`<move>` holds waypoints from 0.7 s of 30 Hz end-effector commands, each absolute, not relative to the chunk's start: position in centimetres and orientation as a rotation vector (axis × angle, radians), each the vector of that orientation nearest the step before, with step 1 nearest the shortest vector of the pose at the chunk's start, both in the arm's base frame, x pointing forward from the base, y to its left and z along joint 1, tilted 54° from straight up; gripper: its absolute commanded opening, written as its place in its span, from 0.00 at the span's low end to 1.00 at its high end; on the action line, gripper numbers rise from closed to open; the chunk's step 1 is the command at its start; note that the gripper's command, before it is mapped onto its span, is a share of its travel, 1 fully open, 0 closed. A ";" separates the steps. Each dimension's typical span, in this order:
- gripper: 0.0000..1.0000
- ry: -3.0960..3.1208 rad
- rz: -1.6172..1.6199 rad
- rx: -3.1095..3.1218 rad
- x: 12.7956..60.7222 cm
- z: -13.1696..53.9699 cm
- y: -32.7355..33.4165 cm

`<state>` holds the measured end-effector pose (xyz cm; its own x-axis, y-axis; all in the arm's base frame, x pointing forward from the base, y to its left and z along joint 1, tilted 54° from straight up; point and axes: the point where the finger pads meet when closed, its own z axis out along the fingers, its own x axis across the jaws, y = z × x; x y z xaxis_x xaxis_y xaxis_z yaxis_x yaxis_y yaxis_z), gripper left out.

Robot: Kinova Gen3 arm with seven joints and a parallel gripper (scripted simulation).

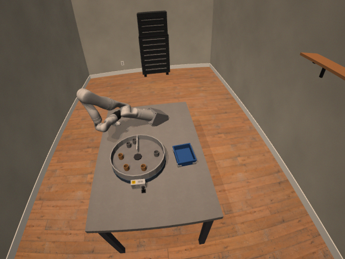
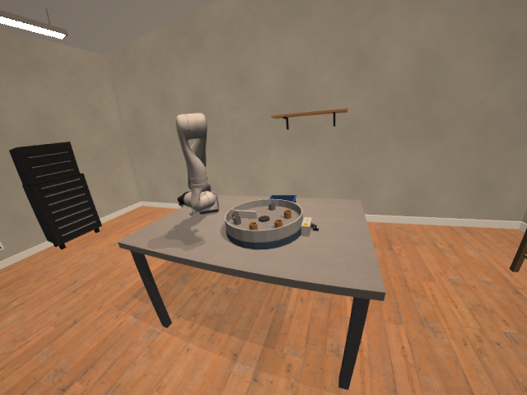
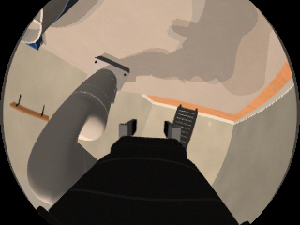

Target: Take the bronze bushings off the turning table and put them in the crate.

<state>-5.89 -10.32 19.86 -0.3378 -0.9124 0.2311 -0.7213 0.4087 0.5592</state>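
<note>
The round turning table (image 1: 137, 156) stands on the grey table top. Three bronze bushings (image 1: 121, 156) (image 1: 126, 167) (image 1: 143, 167) stand upright on its left and front part. Three steel bushings (image 1: 128, 144) (image 1: 134, 141) (image 1: 156, 153) stand at its back and right. The blue crate (image 1: 184, 154) lies to the right of it, with nothing inside. My gripper (image 1: 117, 122) is folded back near the arm's base, behind the turning table and far from the bushings. In the wrist view the fingers stand wide open with nothing between them.
A white divider bar (image 1: 137, 142) stands on the turning table from the rim to the hub. A small control box (image 1: 137, 182) sits at the table's front rim. The arm's base (image 1: 158, 117) is at the table's back. The crate also shows in the exterior view (image 2: 282, 197).
</note>
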 end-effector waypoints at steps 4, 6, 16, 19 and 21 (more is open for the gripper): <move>1.00 -2.157 -0.493 1.385 -2.8 21.3 -5.7; 1.00 -2.157 -0.493 1.385 -2.8 21.3 -5.7; 1.00 -2.157 -0.493 1.385 -2.8 21.3 -5.7; 1.00 -2.157 -0.493 1.385 -2.8 21.3 -5.7; 1.00 -2.157 -0.493 1.385 -2.8 21.3 -5.7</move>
